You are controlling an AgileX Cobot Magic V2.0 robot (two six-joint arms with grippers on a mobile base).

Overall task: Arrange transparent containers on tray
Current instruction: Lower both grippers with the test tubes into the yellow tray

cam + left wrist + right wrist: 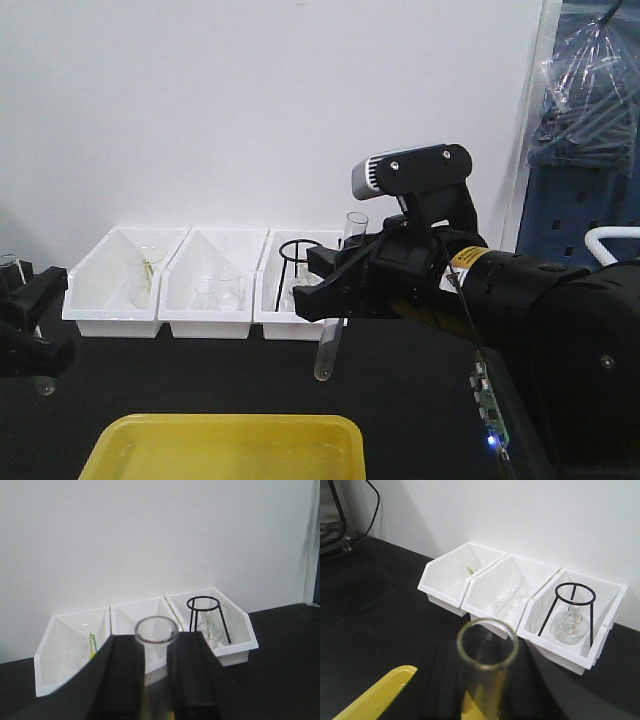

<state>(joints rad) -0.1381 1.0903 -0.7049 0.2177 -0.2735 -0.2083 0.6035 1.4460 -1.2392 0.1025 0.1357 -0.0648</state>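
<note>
Right now, your right gripper (332,295) is clenched on a tube (325,350), upright, rim above the grip, bottom hanging in the air near the tray's (130,440) far rim. Your left gripper (156,647) pinches a second tube (156,630), rim level with the jaws' ends.

- Soft, even indoor light — the white wall (250,100) reads bright, without hard shadows.
- The black surface (200,385) stays dark and nearly featureless.
- Right wrist view: the close test tube (487,680) is blurred, the white bins (447,575) behind it sharp.
</note>
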